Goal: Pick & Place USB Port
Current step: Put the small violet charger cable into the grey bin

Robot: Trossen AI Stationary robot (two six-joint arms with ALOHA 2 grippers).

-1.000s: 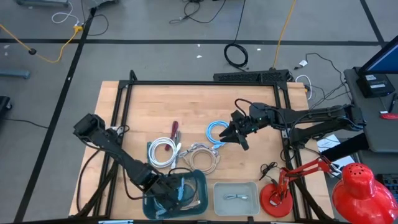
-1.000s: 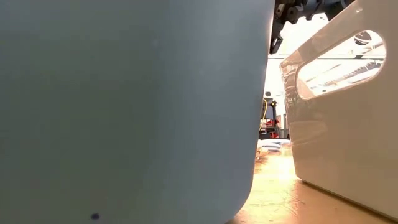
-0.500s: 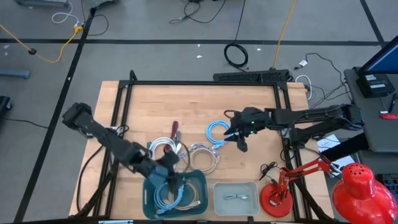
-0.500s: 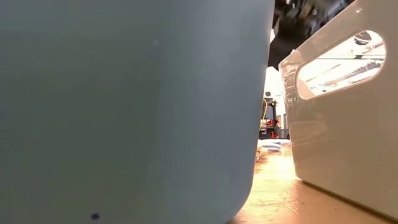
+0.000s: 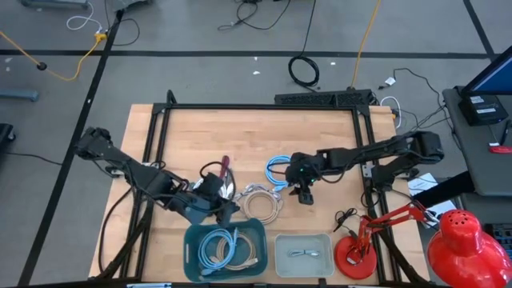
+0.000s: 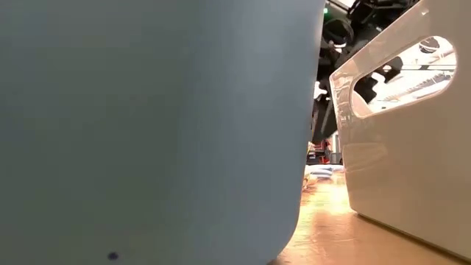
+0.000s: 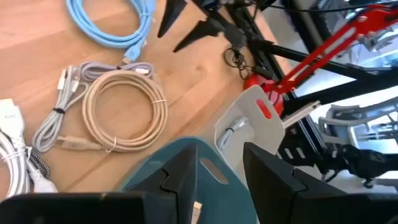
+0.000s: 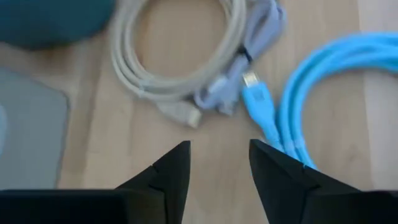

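Note:
Several coiled cables lie on the wooden table: a light blue one (image 5: 278, 168) with its USB plug (image 8: 255, 93) showing, a beige one (image 5: 262, 200), a grey one (image 7: 62, 102) and a white one (image 7: 12, 149). A grey-blue coil (image 5: 224, 250) lies in the teal bin (image 5: 192, 240). My left gripper (image 5: 226, 211) is open and empty, just above the bin's far rim (image 7: 186, 158). My right gripper (image 5: 304, 194) is open and empty, hovering over the table beside the light blue cable (image 8: 317, 87), fingers pointing down.
A grey tray (image 5: 282, 258) holding a small cable stands right of the teal bin. A red desk lamp (image 5: 358, 250) stands at the table's near right corner. A black frame (image 5: 256, 106) runs round the table. In the low view, the bin (image 6: 147, 125) and tray (image 6: 405, 147) block most of the sight.
My left gripper has risen out of the teal bin and gone toward the table's far edge; the grey-blue coil stays in the bin. My right gripper has lowered and tipped down beside the light blue cable.

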